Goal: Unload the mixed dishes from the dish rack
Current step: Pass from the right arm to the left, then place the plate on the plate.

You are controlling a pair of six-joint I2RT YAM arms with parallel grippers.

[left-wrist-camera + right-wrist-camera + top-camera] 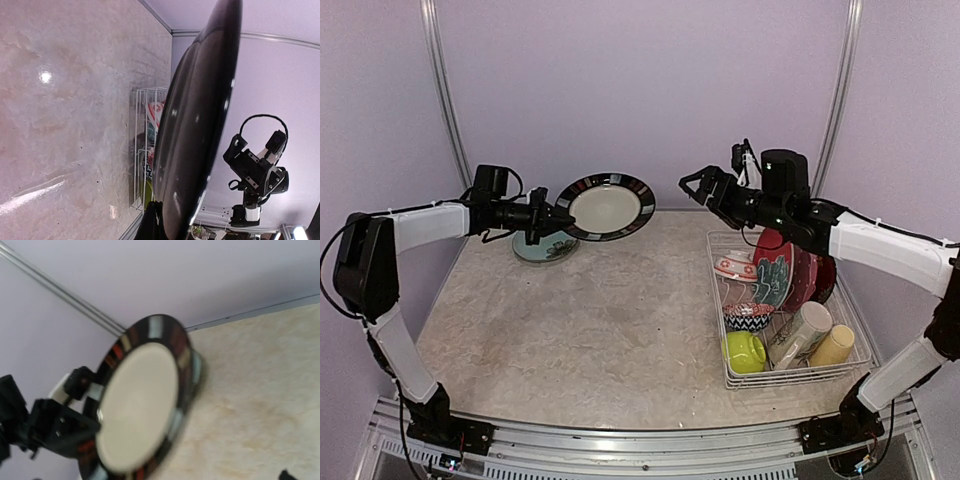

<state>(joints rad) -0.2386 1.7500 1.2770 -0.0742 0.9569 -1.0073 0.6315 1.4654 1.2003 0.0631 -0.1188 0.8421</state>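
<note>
The left end effector (554, 217) is pressed together on the rim of the black-rimmed cream plate (606, 207), pinching its left edge and holding it tilted in the air over the far left part of the tabletop (600, 330). In the left wrist view the plate's dark underside (195, 130) fills the middle. Just below the held plate, a pale teal plate (545, 248) lies flat on the tabletop.

The right end effector (693, 184) hangs apart from the plate to its right, fingers spread and holding nothing.

The dish rack (790, 375) stands at the right side of the tabletop. It holds a red-patterned bowl (735, 266), a dark red plate (775, 268), a blue-chevron bowl (748, 317), a lime-green bowl (744, 351), a cream mug (800, 335) and a yellow mug (832, 345).
</note>
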